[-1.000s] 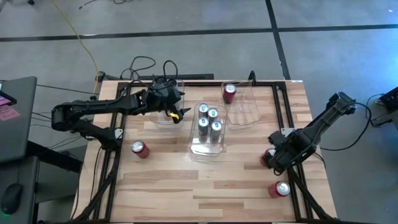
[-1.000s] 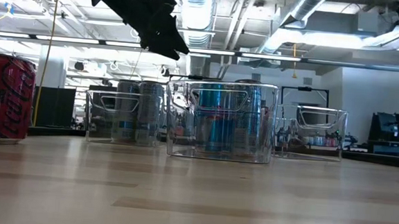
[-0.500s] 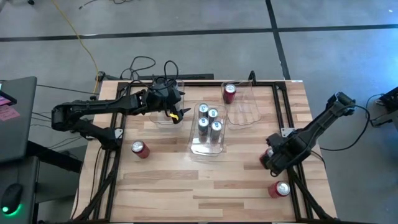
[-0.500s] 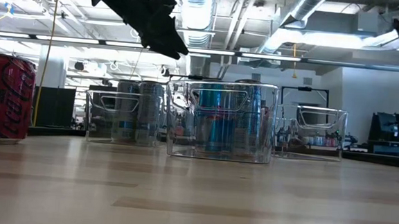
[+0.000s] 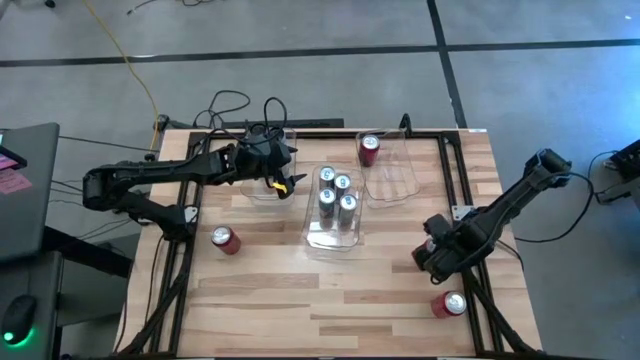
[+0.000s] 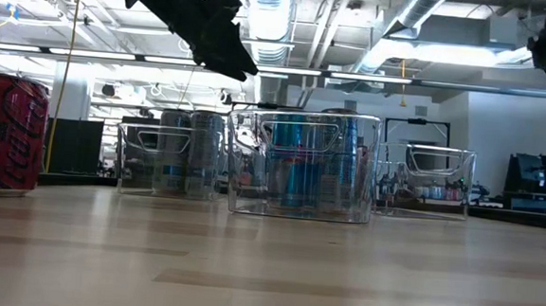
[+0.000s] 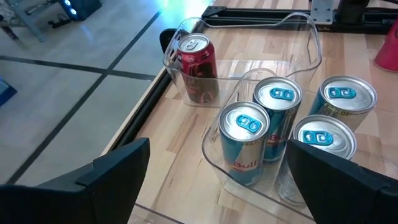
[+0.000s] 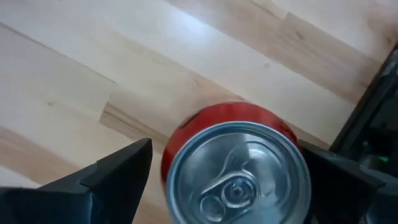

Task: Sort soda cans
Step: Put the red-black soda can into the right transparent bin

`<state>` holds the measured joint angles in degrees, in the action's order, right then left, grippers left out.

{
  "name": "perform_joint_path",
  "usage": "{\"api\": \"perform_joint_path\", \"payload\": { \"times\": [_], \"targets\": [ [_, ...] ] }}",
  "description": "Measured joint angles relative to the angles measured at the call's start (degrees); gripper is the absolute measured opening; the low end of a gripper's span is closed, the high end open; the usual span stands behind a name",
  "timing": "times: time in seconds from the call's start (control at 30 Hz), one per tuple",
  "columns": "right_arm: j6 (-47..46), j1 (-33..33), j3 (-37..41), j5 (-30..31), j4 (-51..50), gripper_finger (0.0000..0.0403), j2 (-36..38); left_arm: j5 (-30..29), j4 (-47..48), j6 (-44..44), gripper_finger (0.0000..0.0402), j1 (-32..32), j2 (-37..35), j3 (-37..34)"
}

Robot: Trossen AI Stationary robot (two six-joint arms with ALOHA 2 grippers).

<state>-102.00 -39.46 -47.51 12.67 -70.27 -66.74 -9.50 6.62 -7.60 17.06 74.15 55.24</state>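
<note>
Red can [image 8: 236, 165] under right arm, hidden overhead.

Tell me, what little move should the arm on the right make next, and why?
Probably lower straight down. The right gripper is open, and a red can stands upright directly beneath it, between its fingers, near the table's right edge. Dropping lower would bring the fingers alongside the can's sides so they could close on it. The left gripper waits open over the far bins.

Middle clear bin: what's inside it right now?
The middle clear bin holds four upright silver-blue cans, tops showing. The bin floor beneath them is covered, so nothing smaller can be ruled out. No red can is among them.
</note>
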Motion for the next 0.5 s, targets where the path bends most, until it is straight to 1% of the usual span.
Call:
{"api": "perform_joint_path", "payload": {
  "times": [0.17, 0.3, 0.4, 0.5],
  "targets": [
    [-0.1, 0.5, 2.2, -0.1, 2.1, 0.0395, 0.0, 0.0, 0.0, 0.3, 0.0372, 0.0, 0.0, 0.0],
    [2.1, 1.3, 2.5, -0.4, 2.7, 0.0388, 0.0, 0.0, 0.0, 0.4, 0.0372, 0.0, 0.0, 0.0],
    [4.4, 2.3, 2.5, -0.6, 3.9, 0.0361, 0.0, 0.0, -0.1, 0.5, 0.0372, 0.0, 0.0, 0.0],
    [5.5, 3.4, 2.4, -0.6, 4.6, 0.0323, 0.0, 0.0, -0.1, 0.5, 0.0372, 0.0, 0.0, 0.0]
  ]
}}
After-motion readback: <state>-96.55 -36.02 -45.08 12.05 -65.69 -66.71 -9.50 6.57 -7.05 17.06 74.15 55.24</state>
